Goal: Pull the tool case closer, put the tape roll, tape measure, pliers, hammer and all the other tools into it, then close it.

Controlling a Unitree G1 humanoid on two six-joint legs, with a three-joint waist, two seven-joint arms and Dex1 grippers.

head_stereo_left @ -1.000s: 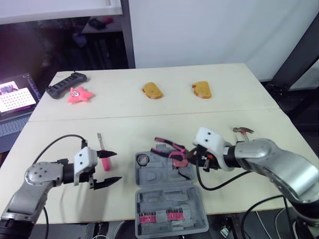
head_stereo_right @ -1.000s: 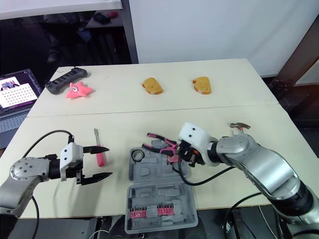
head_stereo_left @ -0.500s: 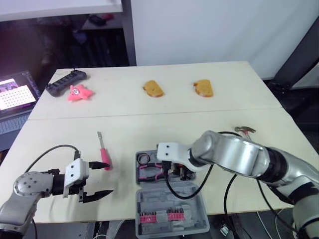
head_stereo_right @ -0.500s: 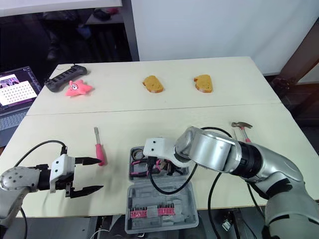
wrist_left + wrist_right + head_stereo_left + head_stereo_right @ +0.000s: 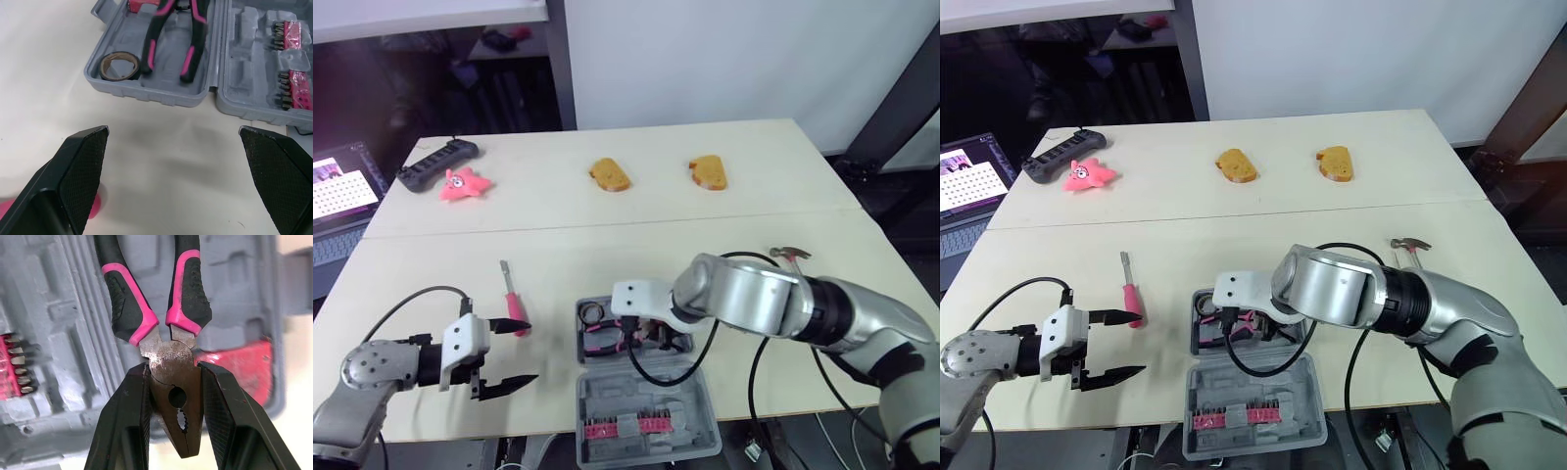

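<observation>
The grey tool case (image 5: 646, 394) lies open at the table's front edge, a strip of pink bits (image 5: 625, 426) in its lid. My right gripper (image 5: 642, 333) reaches into the tray and is shut on the pink-and-black pliers (image 5: 172, 382) at their head, the handles pointing away over the tray. A tape roll (image 5: 120, 66) sits in the tray's corner, and something red (image 5: 239, 364) lies in the tray beside the pliers. My left gripper (image 5: 530, 352) hovers open left of the case, near a pink screwdriver (image 5: 514, 299). A hammer (image 5: 790, 255) lies to the right.
Two bread-shaped toys (image 5: 610, 175) (image 5: 709, 172) and a pink star toy (image 5: 463, 183) lie on the far half of the table. A black controller (image 5: 435, 163) sits at the back left. A laptop (image 5: 337, 196) stands off the table's left side.
My right gripper has carried the pliers from the case's right edge leftward and down into the tray. The left gripper has drawn back slightly toward the front edge, still open.
</observation>
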